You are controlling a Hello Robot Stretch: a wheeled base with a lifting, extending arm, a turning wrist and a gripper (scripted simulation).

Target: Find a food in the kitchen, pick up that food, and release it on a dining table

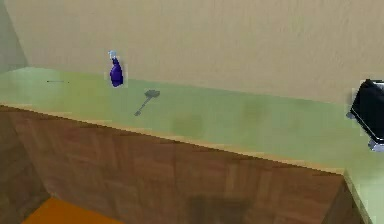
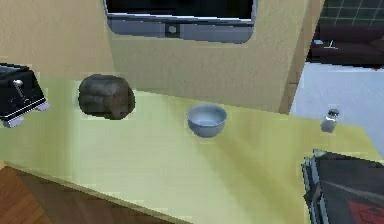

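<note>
A dark brown, rough loaf of bread (image 2: 107, 96) lies on the yellow-green countertop (image 2: 150, 150) at the arm side view's left, a little to the right of a black toaster (image 2: 18, 94). A pale blue bowl (image 2: 207, 120) stands to the right of the loaf, near the counter's middle.
In the forward view the green counter (image 1: 220, 125) on wooden cabinets carries a purple spray bottle (image 1: 116, 70), a grey utensil (image 1: 148, 99) and the black toaster (image 1: 370, 110) at the right edge. A shaker (image 2: 330, 120), a dark appliance (image 2: 345, 190) and a wall-mounted microwave (image 2: 180, 15) show beside the arm.
</note>
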